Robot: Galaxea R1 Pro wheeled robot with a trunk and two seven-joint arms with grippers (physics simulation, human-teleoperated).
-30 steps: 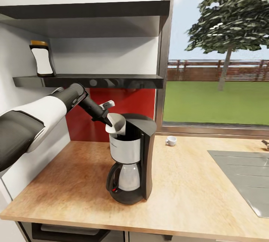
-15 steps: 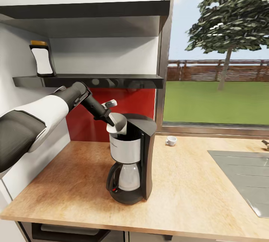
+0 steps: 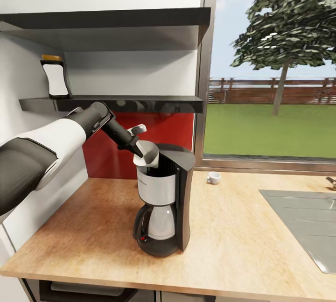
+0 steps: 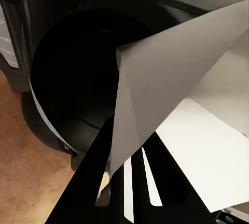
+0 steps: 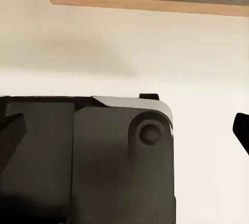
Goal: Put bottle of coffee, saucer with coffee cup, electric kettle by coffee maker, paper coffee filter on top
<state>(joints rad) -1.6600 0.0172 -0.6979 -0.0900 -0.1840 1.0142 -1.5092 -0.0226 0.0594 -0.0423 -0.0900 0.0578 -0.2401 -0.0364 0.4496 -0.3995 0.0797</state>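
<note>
Left gripper (image 3: 138, 145) is grasping the paper filter (image 3: 146, 155) over the coffee maker (image 3: 164, 199), cone resting at the basket's rim. Countertop (image 3: 93, 227) is bearing the machine; cup (image 3: 213, 177) is sitting near the window. Coffee bottle (image 3: 55, 78) is standing on the black shelf (image 3: 116, 102), label unreadable.

Left gripper (image 3: 138, 149) carried paper coffee filter (image 3: 147, 156) slightly over coffee maker (image 3: 164, 199).

The sink (image 3: 303, 227) is cut off at the head view's right edge.
</note>
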